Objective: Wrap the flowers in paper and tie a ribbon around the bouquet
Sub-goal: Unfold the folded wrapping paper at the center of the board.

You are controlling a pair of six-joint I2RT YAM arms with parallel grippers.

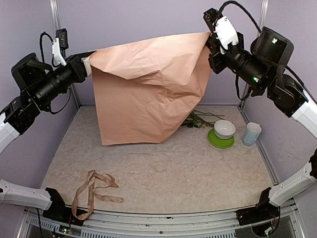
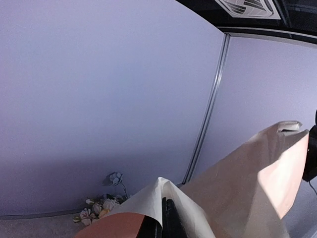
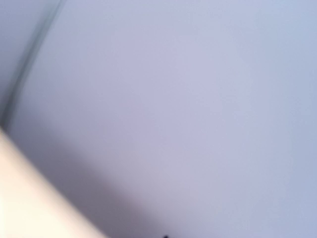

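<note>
The paper (image 1: 148,94) hung in the air like a curtain. Its top edge ran straight across from one set of fingers to the other, and the rest of the sheet dropped down below them until its bottom edge was close to the table (image 1: 173,168). The left gripper (image 1: 88,64) was pinched tight on the top left corner. The right gripper (image 1: 210,42) was pinched tight on the top right corner. In the left wrist view the paper (image 2: 247,183) folded over the dark fingers (image 2: 168,218) and stretched away toward the other arm. The right wrist view was blurry and showed only a pale edge low on the left. The flowers (image 1: 198,120) lay flat on the table, far below both sets of fingers and behind the hanging sheet. Their green stems poked out under the right side of the paper, so they looked nearer to the right arm. The left wrist view caught the blooms (image 2: 99,208) low down by the back wall. The bunch seemed to lie sideways, much the same way the paper's top edge ran. So the sheet likely had to come down flat near the flowers. The ribbon (image 1: 91,191) lay in loose loops well apart, close to the left arm's base. A bowl (image 1: 224,129) on a green plate (image 1: 220,140) and a cup (image 1: 251,134) sat just beside the stems.
</note>
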